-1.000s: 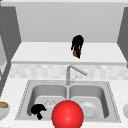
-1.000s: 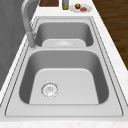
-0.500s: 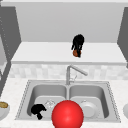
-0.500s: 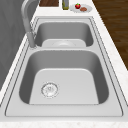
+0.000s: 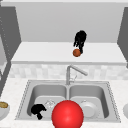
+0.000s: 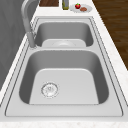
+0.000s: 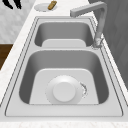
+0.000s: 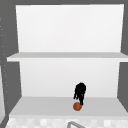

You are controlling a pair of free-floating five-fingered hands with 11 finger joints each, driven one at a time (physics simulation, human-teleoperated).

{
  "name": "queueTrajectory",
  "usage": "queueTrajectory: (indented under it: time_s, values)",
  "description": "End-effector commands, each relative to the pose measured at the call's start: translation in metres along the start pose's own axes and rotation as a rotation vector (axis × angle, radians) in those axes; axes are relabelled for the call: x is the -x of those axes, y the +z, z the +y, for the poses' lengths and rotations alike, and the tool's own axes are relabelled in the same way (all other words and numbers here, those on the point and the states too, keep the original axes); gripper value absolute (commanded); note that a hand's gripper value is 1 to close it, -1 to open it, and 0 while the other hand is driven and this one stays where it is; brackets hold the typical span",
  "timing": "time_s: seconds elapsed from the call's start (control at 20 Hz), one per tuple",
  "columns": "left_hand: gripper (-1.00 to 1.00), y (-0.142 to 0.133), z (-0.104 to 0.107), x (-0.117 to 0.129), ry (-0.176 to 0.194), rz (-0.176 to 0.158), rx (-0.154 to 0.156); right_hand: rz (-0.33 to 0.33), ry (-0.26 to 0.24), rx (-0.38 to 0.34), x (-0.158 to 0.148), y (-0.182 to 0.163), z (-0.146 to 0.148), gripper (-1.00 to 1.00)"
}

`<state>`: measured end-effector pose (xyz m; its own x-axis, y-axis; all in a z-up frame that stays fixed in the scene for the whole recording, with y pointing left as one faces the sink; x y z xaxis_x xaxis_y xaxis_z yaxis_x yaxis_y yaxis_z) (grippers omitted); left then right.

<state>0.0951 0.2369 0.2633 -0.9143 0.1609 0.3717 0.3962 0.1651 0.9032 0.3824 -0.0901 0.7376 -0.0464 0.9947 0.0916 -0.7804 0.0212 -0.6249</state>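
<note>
My right hand (image 5: 80, 40) hangs over the lower wall shelf (image 5: 45, 53), fingers pointing straight down. Its fingertips reach down beside a small orange ball (image 5: 76, 52) that rests on the shelf. The same right hand (image 8: 80, 92), orange ball (image 8: 77, 106) and lower shelf (image 8: 37, 106) appear in the upper view. My left hand (image 5: 38, 110) floats low before the sink's left basin (image 5: 47, 96), fingers relaxed and holding nothing. Its fingers (image 7: 13, 3) also show at the far left corner of the right side view.
A big red ball (image 5: 67, 115) floats in front of the sink. A grey faucet (image 5: 72, 72) stands between the basins, and a white plate (image 7: 64, 92) lies in the right one. A plate with food is on the left counter. A plate with food (image 6: 80, 7) and a bottle (image 6: 65, 4) are on the right.
</note>
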Motion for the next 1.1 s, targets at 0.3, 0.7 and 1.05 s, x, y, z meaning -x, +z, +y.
queueTrajectory:
  time_s: [0.3, 0.7, 1.05]
  values:
    - [0.0, 0.0, 0.0, 0.0, 0.0, 0.0, 0.0, -0.026, 0.054, -0.03, 0.007, -0.085, -0.026, -1.0]
    - [0.0, 0.0, 0.0, 0.0, 0.0, 0.0, 0.0, -0.068, 0.06, -0.024, 0.02, -0.139, -0.037, -1.0]
    - [0.0, 0.0, 0.0, 0.0, 0.0, 0.0, 0.0, -0.076, 0.054, -0.026, 0.023, -0.164, -0.037, -1.0]
